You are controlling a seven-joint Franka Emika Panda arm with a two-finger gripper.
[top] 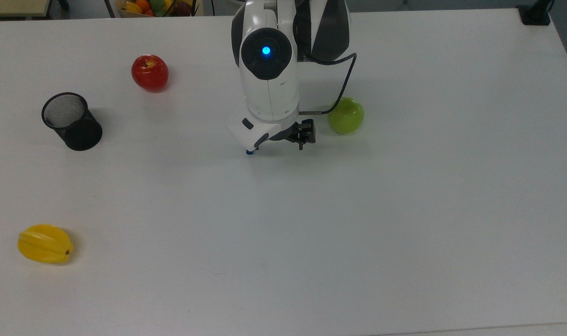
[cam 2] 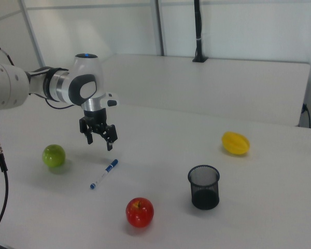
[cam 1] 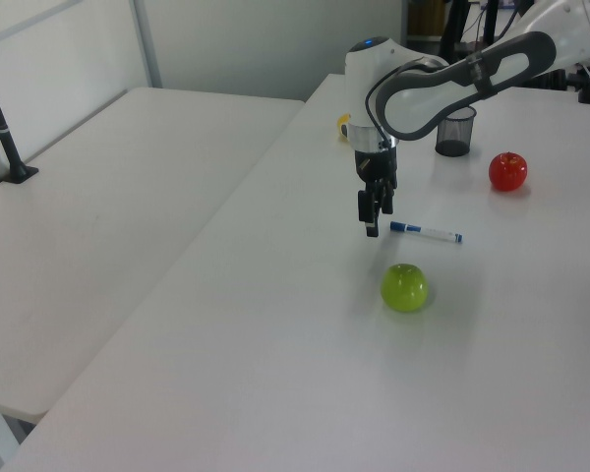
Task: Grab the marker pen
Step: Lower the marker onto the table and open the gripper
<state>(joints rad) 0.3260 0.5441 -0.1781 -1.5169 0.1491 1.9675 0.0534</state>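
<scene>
1. the marker pen (cam 2: 104, 174) is seen lying flat on the white table (top: 405, 210), so the taking is judged as not yet done
2. the gripper (cam 2: 99, 137) is held above the table with its two fingers spread wide and nothing between them; in the right view it is seen up and to the right view's left of the pen, clearly apart from it
3. in the left view the gripper (cam 1: 372, 214) is seen just beside the pen's capped end (cam 1: 426, 232), raised off the surface, with no contact
4. what is left, by this judgement: the open fingers have to be brought down over the barrel, closed on it, and the pen lifted
5. the pen is seen as a slim white barrel with a blue cap at one end, a small blue tip at the other and a blue mark along the barrel
6. it is placed between the green apple (cam 2: 54, 155) and the red apple (cam 2: 140, 211), apart from both; the black mesh cup (cam 2: 203, 187) and the yellow fruit (cam 2: 235, 143) are set well away
7. in the top view just a small blue end (top: 250, 152) is seen below the arm's white housing
</scene>
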